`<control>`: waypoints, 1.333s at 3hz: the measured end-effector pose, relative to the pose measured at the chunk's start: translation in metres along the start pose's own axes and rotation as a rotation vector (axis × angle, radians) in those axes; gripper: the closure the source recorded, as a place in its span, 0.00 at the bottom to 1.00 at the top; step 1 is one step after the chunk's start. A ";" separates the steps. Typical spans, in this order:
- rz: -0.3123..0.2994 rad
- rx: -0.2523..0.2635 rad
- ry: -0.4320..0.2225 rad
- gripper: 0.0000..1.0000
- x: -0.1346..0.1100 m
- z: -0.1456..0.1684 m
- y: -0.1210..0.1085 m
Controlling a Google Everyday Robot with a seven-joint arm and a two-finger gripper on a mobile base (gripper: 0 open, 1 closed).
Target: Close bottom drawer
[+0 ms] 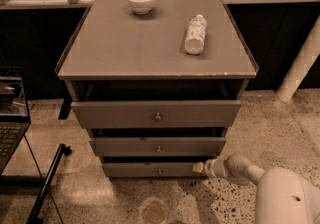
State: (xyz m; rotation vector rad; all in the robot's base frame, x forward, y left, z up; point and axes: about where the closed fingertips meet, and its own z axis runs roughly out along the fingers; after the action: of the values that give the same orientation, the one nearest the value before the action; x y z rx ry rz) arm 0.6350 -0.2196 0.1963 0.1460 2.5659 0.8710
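Down toward 6 o'clock in the camera view, the bottom drawer [150,170], a grey-brown wooden one with the slimmest front and a tiny round metal knob, is sitting lowest in the grey-brown wooden cabinet [155,50]. It is standing partly out, with a dark gap showing above its front. The white, rounded gripper [198,168] is reaching in from 4 o'clock and its pale tip is touching the right end of that drawer's front. Whether it is open or closed cannot be told.

The middle drawer [157,147] and the tall top drawer [156,114] are also standing out, each wider than the one below. Their insides are lying in shadow, so any contents cannot be made out.

On the smooth, flat cabinet top, a small white round bowl [140,1] is sitting toward 11 o'clock, and a pale plastic bottle [195,34] is lying on its side toward 1 o'clock, well apart from the bowl.

A speckled stone floor [280,128] is spreading around the cabinet, and an open dark laptop [10,118] is showing at 9 o'clock.
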 end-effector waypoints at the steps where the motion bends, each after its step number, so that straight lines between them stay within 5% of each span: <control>1: 0.000 0.000 0.000 1.00 0.004 -0.001 0.001; 2: 0.003 -0.007 0.011 1.00 0.004 -0.001 0.002; 4: 0.055 -0.071 0.139 1.00 0.073 -0.041 -0.022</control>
State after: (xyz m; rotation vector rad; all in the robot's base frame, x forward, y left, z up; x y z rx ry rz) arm 0.5529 -0.2434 0.1859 0.1405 2.6655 1.0252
